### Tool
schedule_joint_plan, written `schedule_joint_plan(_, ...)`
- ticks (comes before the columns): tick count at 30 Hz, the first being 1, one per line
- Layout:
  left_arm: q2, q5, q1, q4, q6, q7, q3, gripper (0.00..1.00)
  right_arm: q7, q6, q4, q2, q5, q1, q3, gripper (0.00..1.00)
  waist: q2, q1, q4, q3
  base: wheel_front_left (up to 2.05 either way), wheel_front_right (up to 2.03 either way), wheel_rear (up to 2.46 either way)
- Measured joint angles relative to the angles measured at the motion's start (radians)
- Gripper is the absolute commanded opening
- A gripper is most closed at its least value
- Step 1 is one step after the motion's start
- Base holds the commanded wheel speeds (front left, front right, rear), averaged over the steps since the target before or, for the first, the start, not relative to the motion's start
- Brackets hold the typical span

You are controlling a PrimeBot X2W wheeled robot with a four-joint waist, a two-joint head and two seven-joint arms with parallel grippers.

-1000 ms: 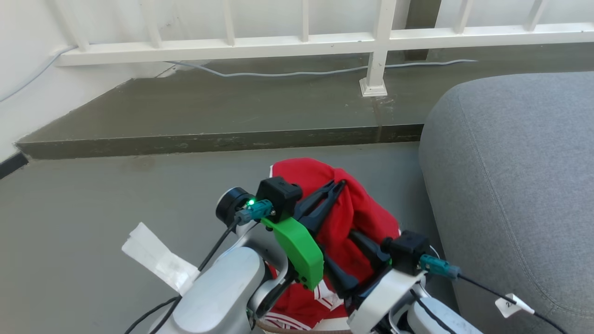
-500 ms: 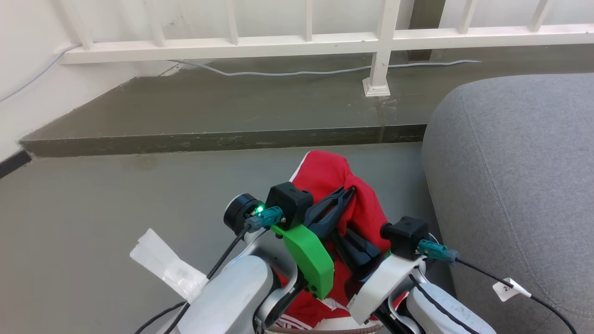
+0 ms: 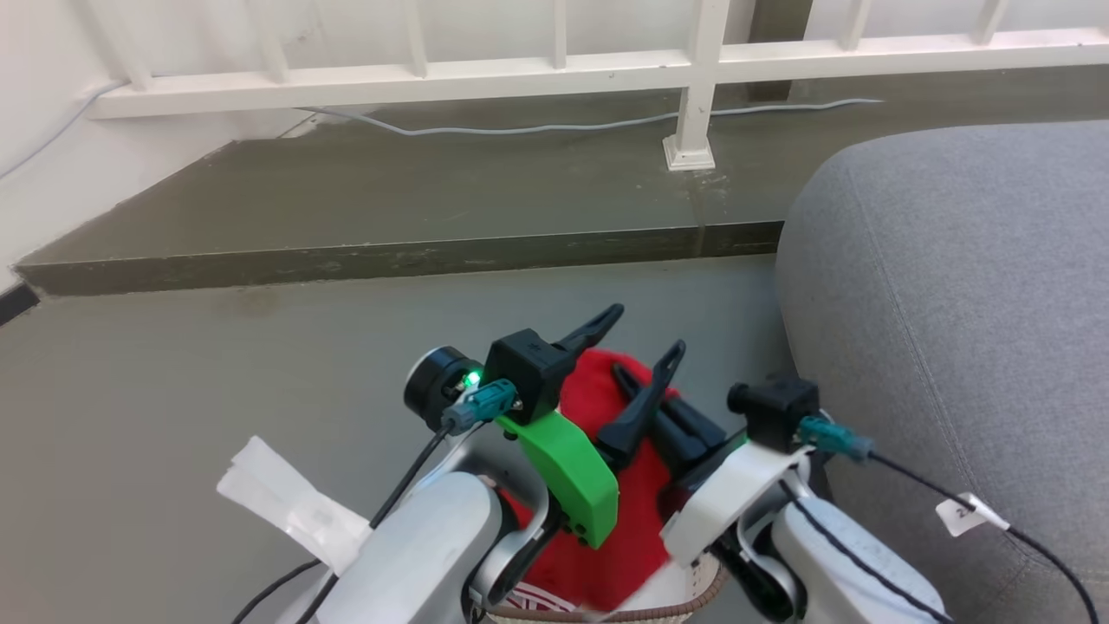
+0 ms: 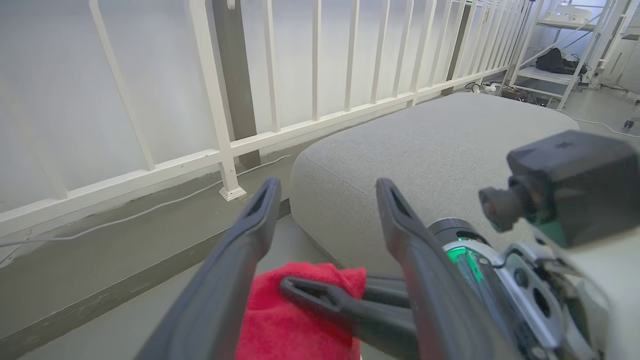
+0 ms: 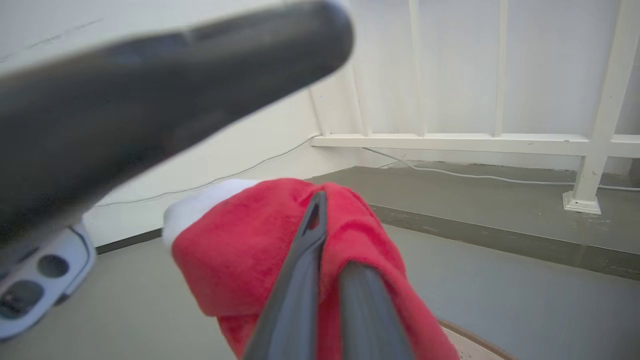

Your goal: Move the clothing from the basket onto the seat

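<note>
**Red bundle hangs on a single pinch**

The seat point(image 3: 953, 303) takes up the right of the head view, with no clothing on it. Just beside its near corner is the basket point(image 3: 697, 594), with little more than its rim showing under the arms. The clothing point(image 3: 598, 390) rises out of the basket as a red bundle. The right gripper point(image 3: 625, 380) is clamped on a fold near the bundle's top. The left gripper point(image 3: 643, 334) is spread wide over the cloth and grips nothing.

My judgement of the risk: one narrow pinch carries soft fabric, so the fold may slip out on the swing to the seat. A trailing end may also snag the rim and tip the basket, and the spread left fingers could hook the cloth.

Count: one seat, one basket, one red bundle (how many garments I cannot tell), two grippers.
</note>
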Motion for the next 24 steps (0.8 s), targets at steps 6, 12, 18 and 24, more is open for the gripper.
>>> schedule_joint_plan(6, 0.047, 0.017, 0.001, -0.057, 0.024, 0.000, 0.011, 1.00, 0.000, -0.006, 0.007, -0.043, -0.001, -0.031, -0.088, 0.00, 0.0000, 0.0000, -0.024, 0.014, 0.00, 0.00, 0.00)
schedule_joint_plan(12, 0.082, 0.049, 0.028, -0.096, 0.034, 0.000, 0.008, 1.00, 0.000, -0.030, 0.007, -0.086, -0.002, -0.051, -0.174, 0.00, 0.0000, 0.0000, -0.053, 0.029, 0.00, 0.00, 0.00)
schedule_joint_plan(18, 0.114, 0.068, 0.053, -0.133, 0.043, 0.000, -0.004, 1.00, 0.000, -0.048, 0.000, -0.108, -0.002, -0.066, -0.242, 0.00, 0.0000, 0.0000, -0.091, 0.046, 0.00, 0.00, 0.00)
schedule_joint_plan(24, 0.140, 0.075, 0.071, -0.167, 0.043, 0.016, -0.029, 1.00, 0.000, -0.072, -0.017, -0.126, -0.002, -0.069, -0.317, 0.00, 0.0000, 0.0000, -0.138, 0.070, 0.00, 0.00, 0.00)
